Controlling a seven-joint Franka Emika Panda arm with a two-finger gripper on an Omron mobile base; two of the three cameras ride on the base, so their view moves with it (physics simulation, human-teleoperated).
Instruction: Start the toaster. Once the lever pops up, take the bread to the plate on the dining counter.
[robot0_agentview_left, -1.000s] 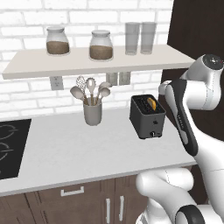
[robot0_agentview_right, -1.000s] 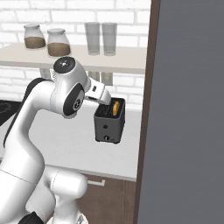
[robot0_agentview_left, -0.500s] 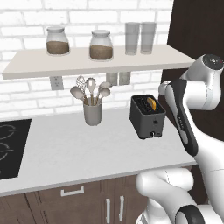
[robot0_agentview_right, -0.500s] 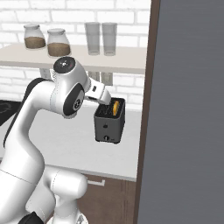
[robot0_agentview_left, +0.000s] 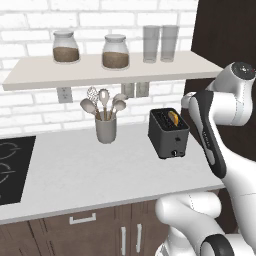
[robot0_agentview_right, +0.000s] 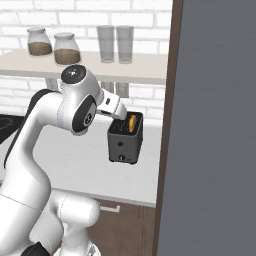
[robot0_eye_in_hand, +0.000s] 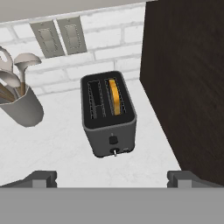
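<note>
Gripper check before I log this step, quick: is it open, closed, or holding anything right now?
Gripper: open, fingers spread wide, holding nothing, above the toaster with the bread in its slot.

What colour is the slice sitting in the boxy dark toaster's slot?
Golden orange bread slice in the black toaster, clearest in the hand view.

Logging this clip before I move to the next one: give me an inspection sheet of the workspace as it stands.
Surface: white kitchen counter, black cooktop at its left end.
Job's things: toaster upright by the dark cabinet; bread in one slot, other slot empty.
Clutter: grey utensil cup with spoons and whisk.
Gripper: gripper open, above the toaster, holding nothing.
Cables: nothing seen.
Surroundings: brick wall, outlets, shelf with two jars and two glasses.
</note>
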